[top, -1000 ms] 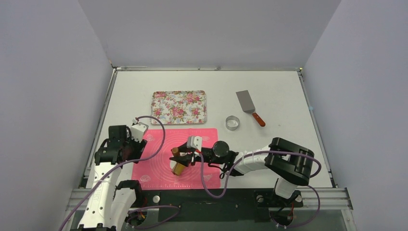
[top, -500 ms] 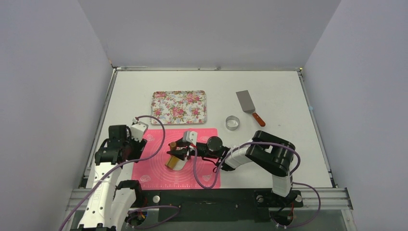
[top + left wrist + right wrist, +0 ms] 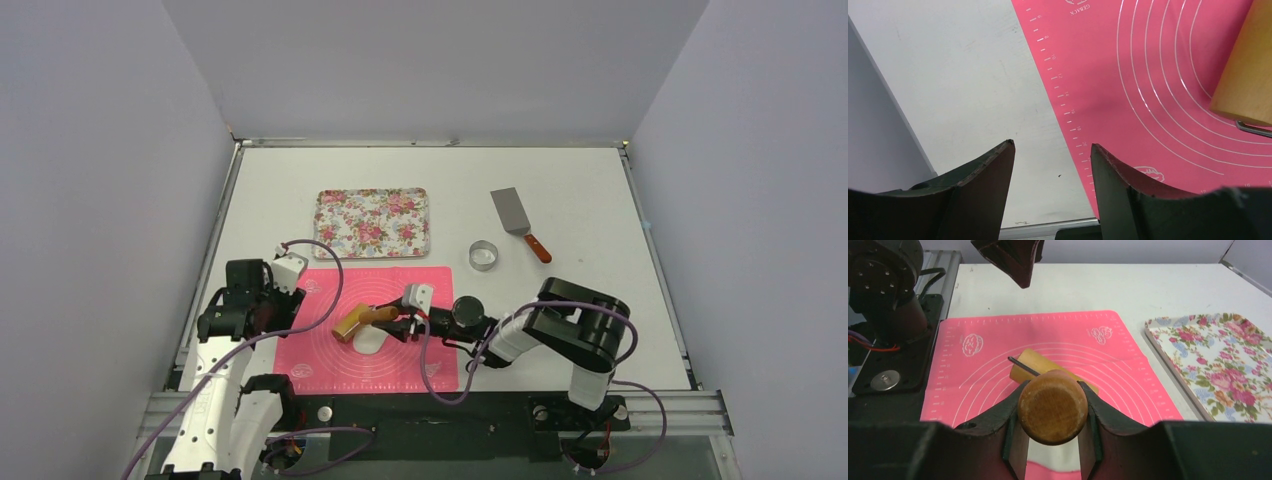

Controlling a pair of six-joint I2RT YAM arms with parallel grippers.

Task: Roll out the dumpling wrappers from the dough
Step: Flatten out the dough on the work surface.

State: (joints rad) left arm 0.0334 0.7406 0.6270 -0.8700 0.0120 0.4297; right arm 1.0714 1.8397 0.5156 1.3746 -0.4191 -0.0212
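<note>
A pink silicone mat (image 3: 330, 360) lies at the near middle of the table. A white piece of dough (image 3: 369, 340) rests on it, partly under a wooden rolling pin (image 3: 355, 323). My right gripper (image 3: 400, 322) is shut on the pin's round handle (image 3: 1053, 407); the roller (image 3: 1030, 366) lies beyond it on the mat, and white dough (image 3: 1060, 457) shows below the handle. My left gripper (image 3: 285, 275) is open and empty over the mat's left edge (image 3: 1068, 115); the roller's end (image 3: 1248, 85) shows at the right of its view. No finished round wrappers are in view.
A floral tray (image 3: 372, 222) sits behind the mat, also in the right wrist view (image 3: 1218, 355). A small metal ring cutter (image 3: 484, 255) and a metal spatula with a brown handle (image 3: 520, 222) lie at the right back.
My right gripper has swung the rolling pin from pointing steeply down the mat to lying flatter, its roller end now up and left, while the gripper itself shifted right.
</note>
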